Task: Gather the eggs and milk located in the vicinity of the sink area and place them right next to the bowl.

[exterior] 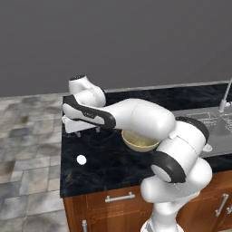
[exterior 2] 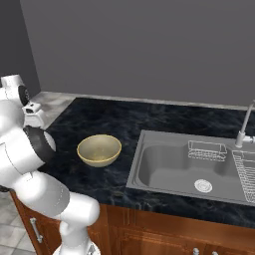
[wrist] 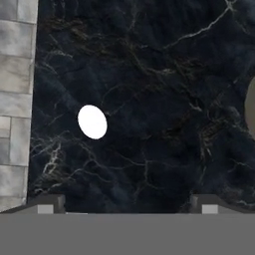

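Nearest in, along the front of the dark marbled tabletop [exterior: 104, 167], a white egg [exterior: 81, 159] lying alone near the left end, close to the edge above the tiled floor [exterior: 27, 136]; the same egg seen from above in the hand view [wrist: 92, 121], off to one side of the centre line. Above and a little behind it, the end effector [exterior: 86, 131] hanging over the tabletop with fingers wide apart and nothing between them, tips [wrist: 50, 203] well spread at the bottom of the hand view; likely poised that way to drop over the egg, though not yet lined up on it. Farther right, the tan bowl [exterior 2: 99, 150] sitting upright on the tabletop, partly hidden behind the forearm in the left base view, well apart from the egg; so that egg hardly counts as "right next to" it yet, by the look of things. Beyond the bowl, the grey sink [exterior 2: 164, 169] sunk into the tabletop, basin bare around the drain, wire rack [exterior 2: 206, 150] at its back wall and the thin faucet [exterior 2: 245, 124] rising at the far right. No milk carton and no second egg to report from here.
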You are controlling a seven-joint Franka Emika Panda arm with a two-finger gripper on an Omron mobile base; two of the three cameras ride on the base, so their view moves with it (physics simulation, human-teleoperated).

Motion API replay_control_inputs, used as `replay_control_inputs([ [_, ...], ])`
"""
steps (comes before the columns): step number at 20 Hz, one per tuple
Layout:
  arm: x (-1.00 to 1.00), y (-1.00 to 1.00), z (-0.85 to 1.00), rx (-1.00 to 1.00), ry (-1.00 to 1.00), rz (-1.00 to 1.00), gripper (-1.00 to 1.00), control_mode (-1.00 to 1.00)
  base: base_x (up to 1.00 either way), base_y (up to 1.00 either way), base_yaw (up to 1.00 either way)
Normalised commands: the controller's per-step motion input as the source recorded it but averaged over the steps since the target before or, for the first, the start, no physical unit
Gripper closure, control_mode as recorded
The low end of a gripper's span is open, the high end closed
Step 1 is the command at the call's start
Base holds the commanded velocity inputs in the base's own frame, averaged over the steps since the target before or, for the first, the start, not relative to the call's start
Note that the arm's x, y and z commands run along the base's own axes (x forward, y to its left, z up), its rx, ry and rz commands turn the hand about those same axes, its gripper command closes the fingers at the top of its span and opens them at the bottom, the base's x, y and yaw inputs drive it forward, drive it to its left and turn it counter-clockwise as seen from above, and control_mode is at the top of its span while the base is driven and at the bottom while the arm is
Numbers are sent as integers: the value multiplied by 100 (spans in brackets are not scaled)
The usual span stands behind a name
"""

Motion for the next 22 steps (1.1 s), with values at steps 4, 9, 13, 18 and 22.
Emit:
replay_control_inputs([
  [4, 27, 9, -30, 0, -8, 0, -100, -100, 0, 0, 0],
  [9, 7, 11, -36, 7, -16, 0, -100, -100, 0, 0, 0],
  [13, 0, 10, -42, 13, -4, 0, -100, -100, 0, 0, 0],
  [18, 0, 0, -35, 10, 0, 0, -100, -100, 0, 0, 0],
  [22, 0, 1, -15, 1, 0, 1, -100, -100, 0, 0, 0],
])
